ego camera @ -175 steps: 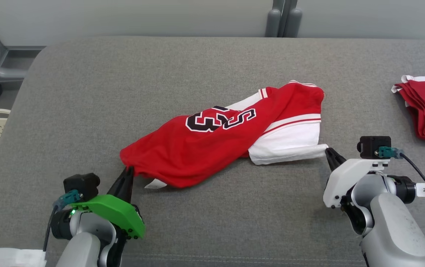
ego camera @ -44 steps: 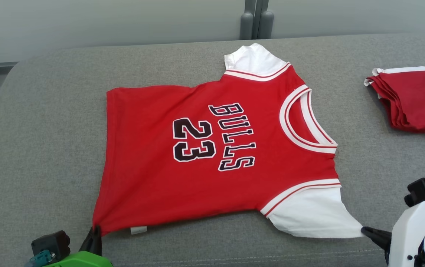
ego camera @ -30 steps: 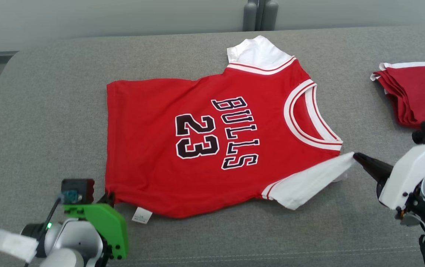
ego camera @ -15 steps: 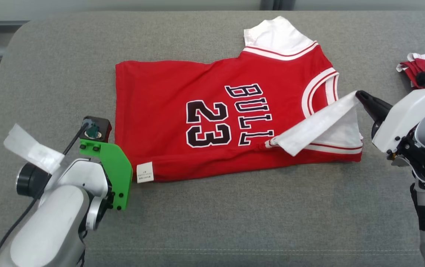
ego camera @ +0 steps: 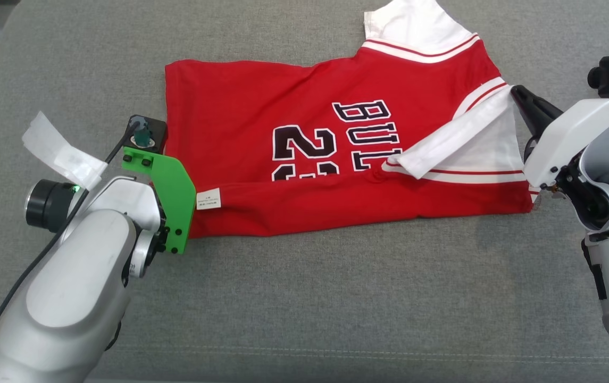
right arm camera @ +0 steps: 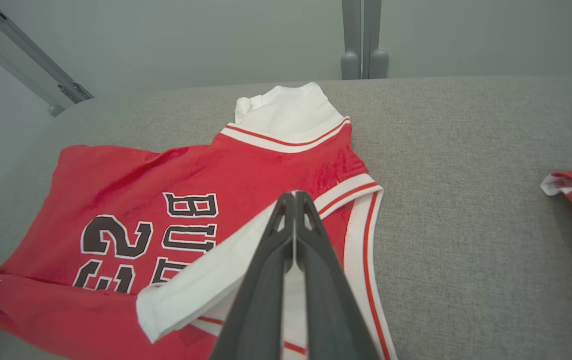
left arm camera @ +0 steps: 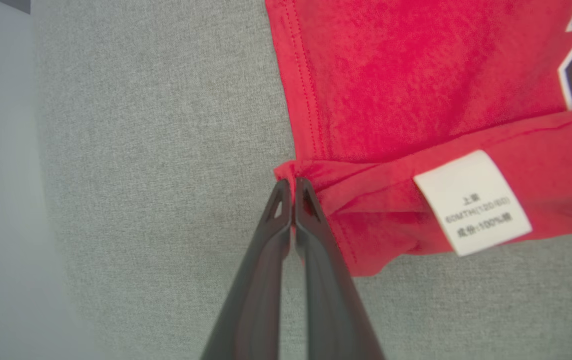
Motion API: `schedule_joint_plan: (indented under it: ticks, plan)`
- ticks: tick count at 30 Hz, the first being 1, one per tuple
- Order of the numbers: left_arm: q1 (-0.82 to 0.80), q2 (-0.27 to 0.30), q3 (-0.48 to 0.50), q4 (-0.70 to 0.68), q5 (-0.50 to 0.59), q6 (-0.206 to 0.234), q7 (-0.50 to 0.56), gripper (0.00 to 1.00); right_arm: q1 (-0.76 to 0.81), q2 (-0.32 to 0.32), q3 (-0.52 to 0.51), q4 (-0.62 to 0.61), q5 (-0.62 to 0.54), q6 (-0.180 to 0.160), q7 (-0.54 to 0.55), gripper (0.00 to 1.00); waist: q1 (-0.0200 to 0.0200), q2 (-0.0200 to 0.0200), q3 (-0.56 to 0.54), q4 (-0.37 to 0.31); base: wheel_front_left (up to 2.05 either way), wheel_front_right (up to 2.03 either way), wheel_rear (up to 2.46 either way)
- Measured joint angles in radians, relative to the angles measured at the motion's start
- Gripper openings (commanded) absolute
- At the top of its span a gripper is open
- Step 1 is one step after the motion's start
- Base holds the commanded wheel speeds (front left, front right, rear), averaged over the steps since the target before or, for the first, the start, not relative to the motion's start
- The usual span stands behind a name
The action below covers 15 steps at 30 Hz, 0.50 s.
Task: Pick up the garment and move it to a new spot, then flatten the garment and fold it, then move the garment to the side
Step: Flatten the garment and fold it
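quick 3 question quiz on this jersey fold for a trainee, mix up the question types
1. True or false: the left claw is shut on a hem corner of the jersey.
2. Which part of the jersey does the right claw grip? A) white sleeve B) neckline C) hem
3. Fill in: the white ____ lies on the folded-over edge beside the left claw.

Key: 1 true; 2 A; 3 care label
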Motion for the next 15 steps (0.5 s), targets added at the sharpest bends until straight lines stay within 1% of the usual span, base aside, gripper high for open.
schedule_joint_plan:
  ticks: [5, 11, 12, 13, 15]
  plan:
    - [-0.031, -0.014, 0.0, 0.035, 0.002, -0.001, -0.018, 0.0, -0.02, -0.008, -0.006, 0.051, -0.003, 0.0, -0.072, 0.0, 0.0, 0.0, 0.012, -0.004, 0.0, 0.0, 0.0]
    - [-0.043, -0.024, 0.005, 0.076, 0.0, -0.001, -0.046, 0.0, -0.047, -0.01, 0.03, 0.094, 0.009, 0.0, -0.126, 0.0, 0.0, 0.0, 0.026, -0.012, 0.0, 0.0, 0.0]
    - [-0.048, -0.026, 0.006, 0.077, 0.003, 0.0, -0.07, 1.0, -0.056, -0.009, 0.032, 0.1, 0.014, 0.0, -0.14, 0.64, 0.0, 0.0, 0.029, -0.013, 0.0, 0.0, 0.0]
    - [-0.055, -0.029, 0.012, 0.08, 0.007, 0.01, -0.09, 1.0, -0.064, -0.005, 0.032, 0.107, 0.02, 0.0, -0.151, 1.0, 0.0, 0.0, 0.032, -0.014, 0.0, 0.0, 0.0]
    - [-0.065, -0.034, 0.016, 0.091, 0.013, 0.014, -0.132, 1.0, -0.074, -0.004, 0.038, 0.119, 0.023, 0.0, -0.17, 1.0, 0.0, 0.0, 0.037, -0.015, 0.0, 0.0, 0.0]
